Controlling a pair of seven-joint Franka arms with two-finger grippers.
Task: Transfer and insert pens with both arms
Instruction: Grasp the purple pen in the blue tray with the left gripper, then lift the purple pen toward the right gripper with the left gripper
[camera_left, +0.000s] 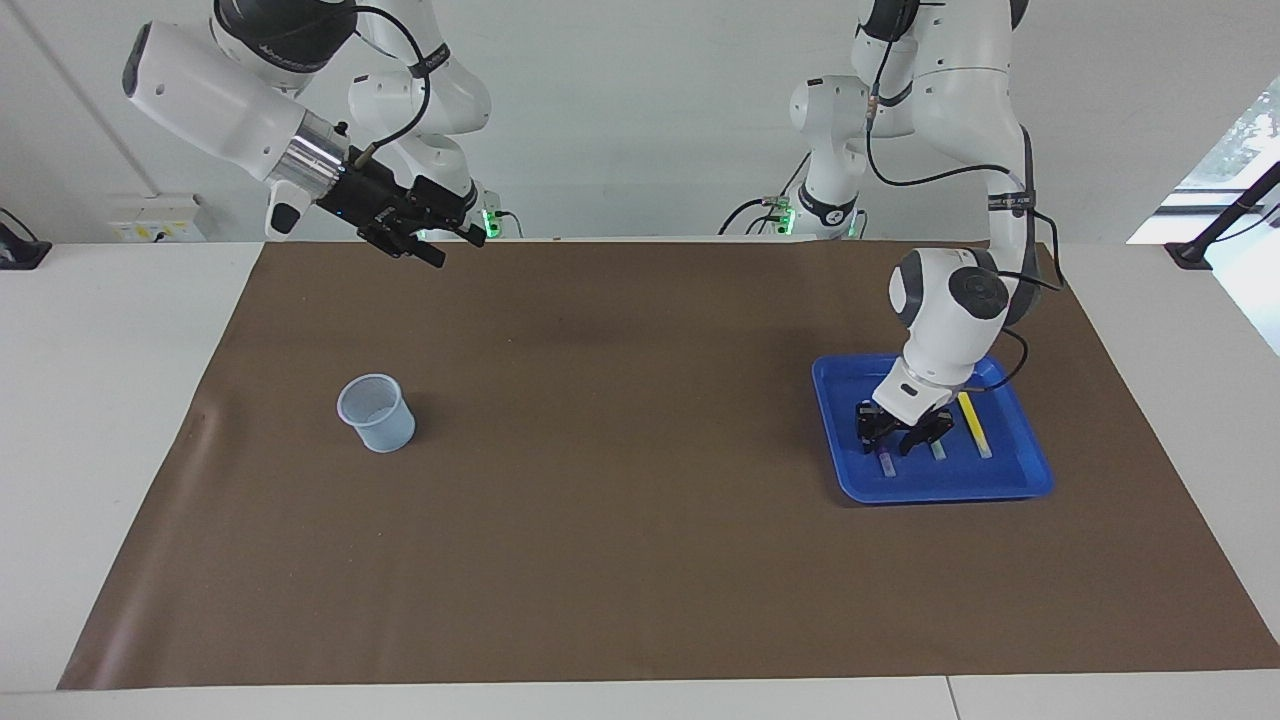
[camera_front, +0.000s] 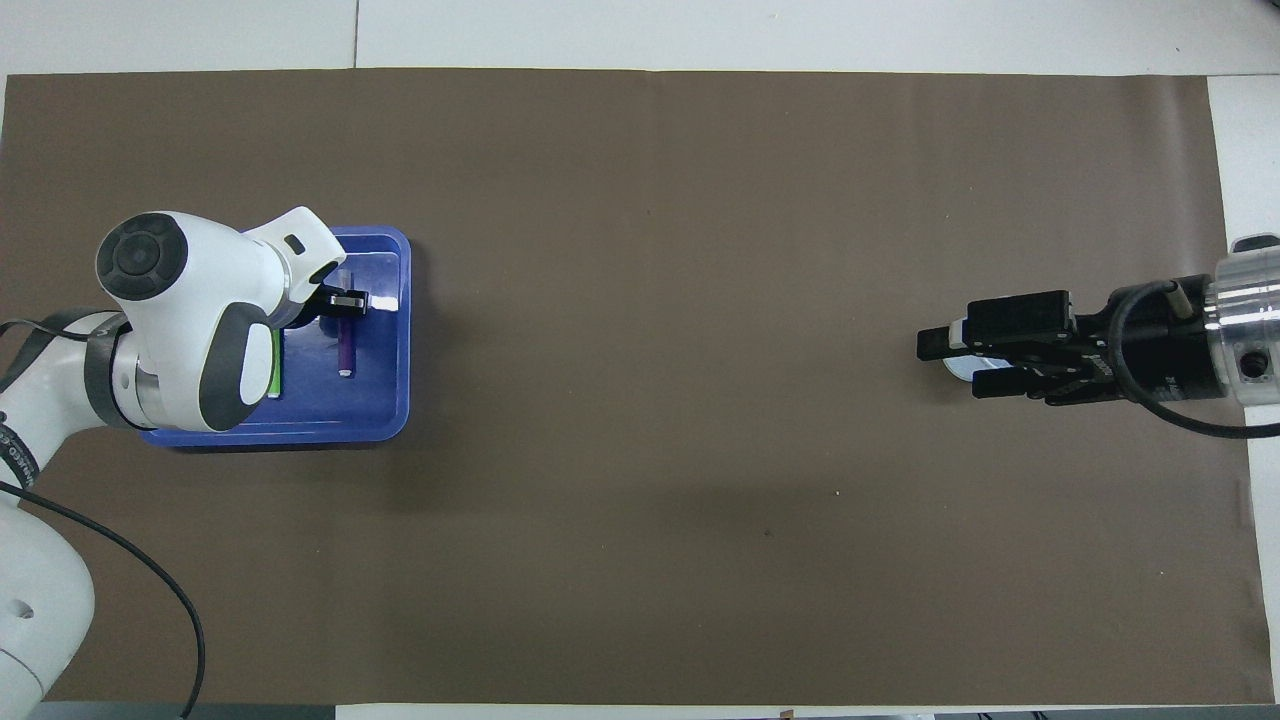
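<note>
Left claw (camera_left: 900, 435) is down inside the shallow blue plastic tray (camera_left: 1030, 478), which sits on the brown paper mat (camera_left: 640, 560) toward the left arm's end of the tabletop (camera_left: 90, 400). The claw straddles the slim purple marker pen (camera_front: 345, 352). From the facing view its fingers stand on either side of the pen's body with a wide gap still between them, so the grip looks like it is closing on the purple pen, but the pads are not clamped on it yet.

All three pens lie flat in the tray, parallel, long axes running from the robots' edge toward the opposite edge of the tabletop, pale cap ends pointing away from the robots. The slim green marker pen (camera_front: 276, 370) is the middle one, mostly hidden under the white wrist. The slim yellow marker pen (camera_left: 972, 422) lies nearest the tray's outer rim, untouched. The purple pen is the one nearest the tabletop's centre.

Key relation: the purple pen sits directly under the left claw, its long axis crossways to the finger gap, so a straight lift should take it if the grip holds. Green lies just beside it, so there's some risk of a nudge.

Right claw (camera_left: 425, 232) waits in the air with fingers spread open, over the mat at the right arm's end. The small translucent plastic cup (camera_left: 377, 412) stands upright there. No pen is in it yet.
</note>
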